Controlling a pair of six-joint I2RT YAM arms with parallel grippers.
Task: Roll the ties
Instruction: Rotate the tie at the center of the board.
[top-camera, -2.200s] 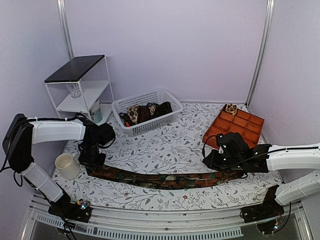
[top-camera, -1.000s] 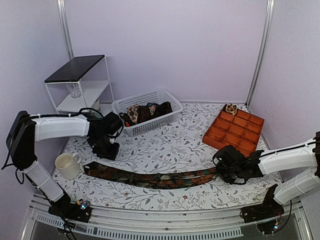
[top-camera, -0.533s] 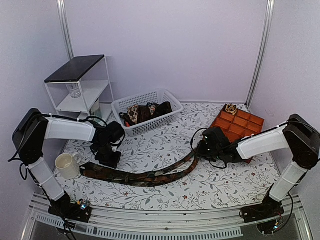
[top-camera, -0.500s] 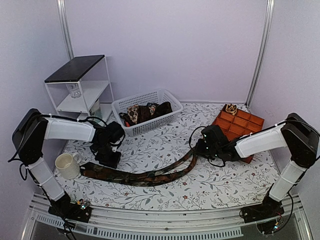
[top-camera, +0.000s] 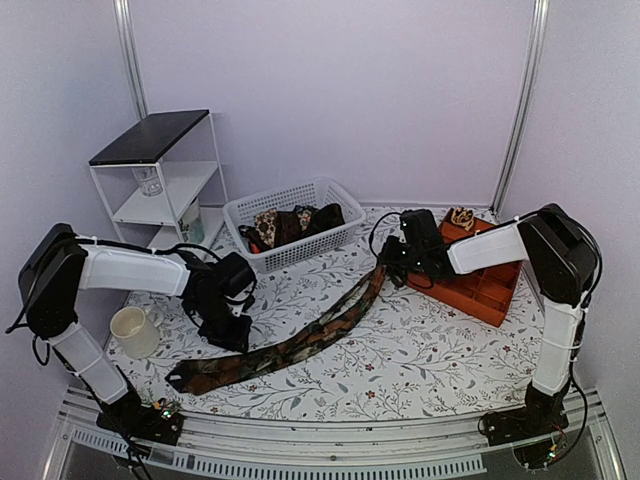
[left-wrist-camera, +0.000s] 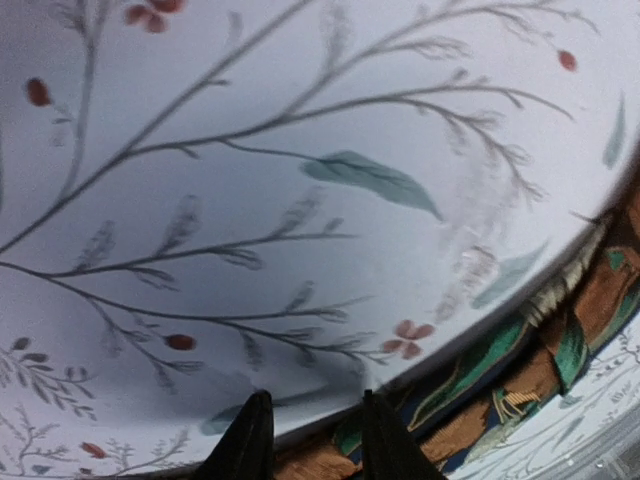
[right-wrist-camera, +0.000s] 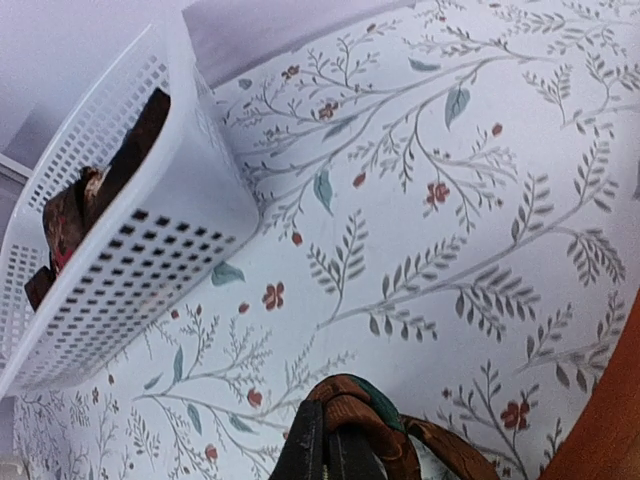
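Two dark fingers (right-wrist-camera: 308, 452) of the right gripper (right-wrist-camera: 325, 450) are pressed together on a folded end of the patterned tie (right-wrist-camera: 362, 405). They hold it just above the flowered tablecloth (right-wrist-camera: 420, 200), to the right of the white basket (right-wrist-camera: 130, 250) with bare cloth between. The orange compartment tray (top-camera: 482, 280) sits just beside this gripper, on the side away from the basket.

From the pinch the tie slants across the cloth in front of the basket, toward the near left. The left gripper (left-wrist-camera: 310, 450) hangs over its wider part, in front of the basket's left end. Its fingers are narrowly apart with the tips at the tie's edge; whether they touch it cannot be told.

More ties (top-camera: 290, 222) lie heaped inside the basket. A cream mug (top-camera: 132, 330) stands to the basket's near left, close beside the left arm. A white shelf rack (top-camera: 155, 170) stands just left of the basket. A small tan roll (top-camera: 461, 217) sits in the tray's far corner compartment.
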